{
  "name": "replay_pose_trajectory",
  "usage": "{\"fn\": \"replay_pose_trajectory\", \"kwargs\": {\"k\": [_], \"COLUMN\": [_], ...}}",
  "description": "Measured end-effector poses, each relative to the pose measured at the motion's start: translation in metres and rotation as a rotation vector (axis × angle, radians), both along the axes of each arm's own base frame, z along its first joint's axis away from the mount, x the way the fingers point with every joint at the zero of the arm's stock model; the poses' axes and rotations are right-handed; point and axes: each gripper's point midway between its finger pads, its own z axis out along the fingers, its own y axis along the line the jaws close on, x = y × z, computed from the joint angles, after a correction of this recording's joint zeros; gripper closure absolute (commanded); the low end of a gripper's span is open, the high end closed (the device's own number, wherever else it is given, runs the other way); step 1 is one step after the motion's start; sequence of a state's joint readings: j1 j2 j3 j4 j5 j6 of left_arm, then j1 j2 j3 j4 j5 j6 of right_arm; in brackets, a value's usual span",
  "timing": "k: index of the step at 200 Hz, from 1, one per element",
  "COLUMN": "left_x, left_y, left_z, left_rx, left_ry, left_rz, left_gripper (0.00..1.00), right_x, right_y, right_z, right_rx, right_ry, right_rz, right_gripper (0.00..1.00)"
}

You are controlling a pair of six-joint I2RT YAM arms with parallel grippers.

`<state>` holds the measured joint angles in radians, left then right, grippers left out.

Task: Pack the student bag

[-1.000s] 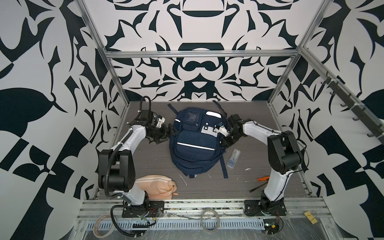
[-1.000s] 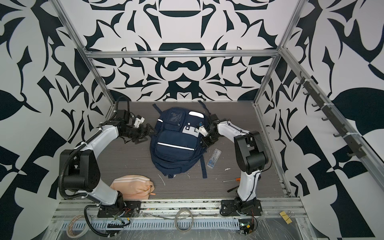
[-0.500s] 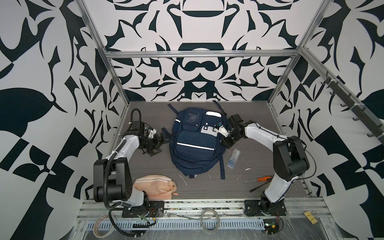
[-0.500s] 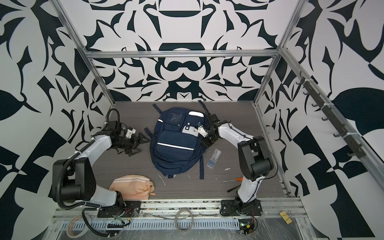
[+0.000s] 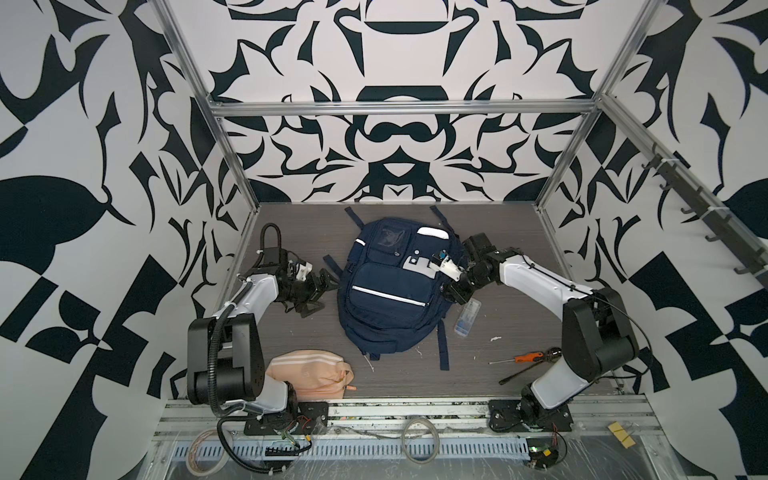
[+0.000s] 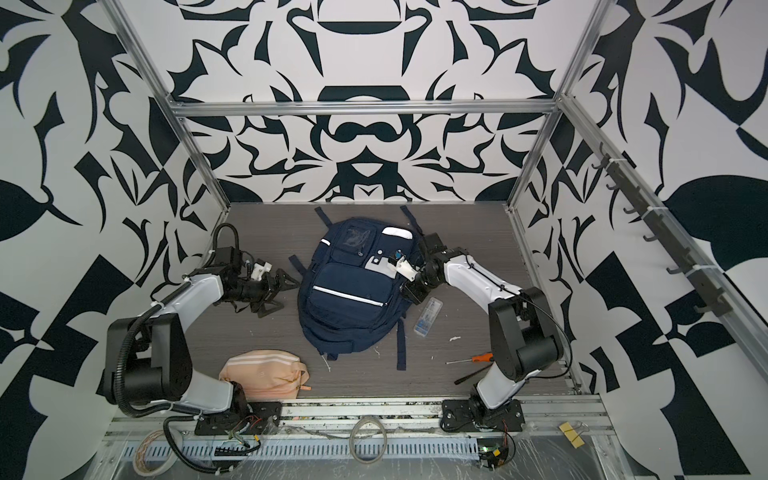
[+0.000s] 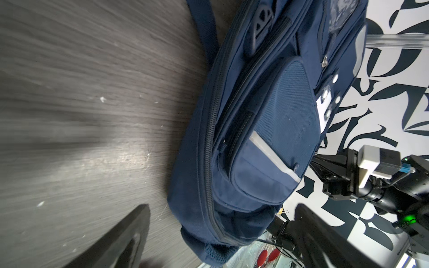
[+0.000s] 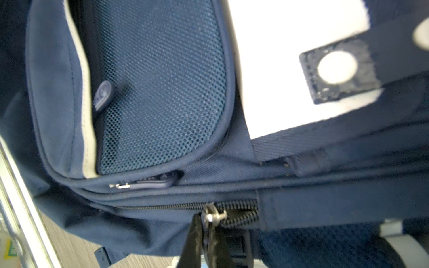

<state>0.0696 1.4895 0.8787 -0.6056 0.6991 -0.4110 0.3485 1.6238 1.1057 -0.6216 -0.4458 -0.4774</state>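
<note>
A: From above?
B: Seeing the student bag [image 5: 392, 291] flat on the table [image 5: 299, 336], front up. On the bag's left-arm side, just clear of it: left gripper [image 5: 322, 293], spread wide, empty. Against the bag's opposite side: right gripper [image 5: 449, 291].
A: Left wrist?
B: Showing open fingers, bag ahead, untouched.
A: Right wrist?
B: Clamped shut on the zipper pull [image 8: 212, 217] at the bag's side seam.
A: Step?
B: Likely opening the main compartment. Next: draw the pull along the zipper [image 8: 162, 206], bracing the bag with the free gripper to stop the fabric dragging.
</note>
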Motion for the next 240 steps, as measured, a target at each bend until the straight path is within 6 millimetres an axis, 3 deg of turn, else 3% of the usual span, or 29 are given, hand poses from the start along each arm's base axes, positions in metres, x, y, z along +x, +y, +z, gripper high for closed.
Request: {"fn": "replay_pose_trajectory", "kwargs": {"k": [64,78,113,143,196,240], "left_x": [-0.008,-0.009,-0.014,-0.025,-0.020,-0.001], "left_y": [-0.006,-0.014,-0.041,-0.054,-0.065,-0.066], "left_z": [-0.030,-0.037,-0.045,-0.057,-0.059,-0.051], "left_rx": [-0.014,-0.024,-0.053,-0.073,-0.124,-0.151], "left_ry": [0.085,0.099,0.108,0.137,0.152,0.124], "left_rz": [0.005,-0.003,-0.030,-0.022,0.050,0.130], "left_gripper": [0.00,0.07,0.46,1.00,1.00,1.00], "right_x": [0.002,0.002,0.004,0.011,0.014,0.006], "right_y": [-0.004,-0.003,-0.004,-0.015,-0.016,-0.022], "right_z": [0.003,0.005,0.009,0.017,0.022,0.021], "right_rx": [-0.030,-0.024,0.038,0.116,0.206,0.336], "right_ry": [-0.032,-0.023,0.053,0.094,0.170,0.292], "right_rz": [0.029,0.017,-0.113,-0.302,-0.445,-0.484], "right_gripper": [1.00,1.00,1.00,1.00,1.00,1.00]}}
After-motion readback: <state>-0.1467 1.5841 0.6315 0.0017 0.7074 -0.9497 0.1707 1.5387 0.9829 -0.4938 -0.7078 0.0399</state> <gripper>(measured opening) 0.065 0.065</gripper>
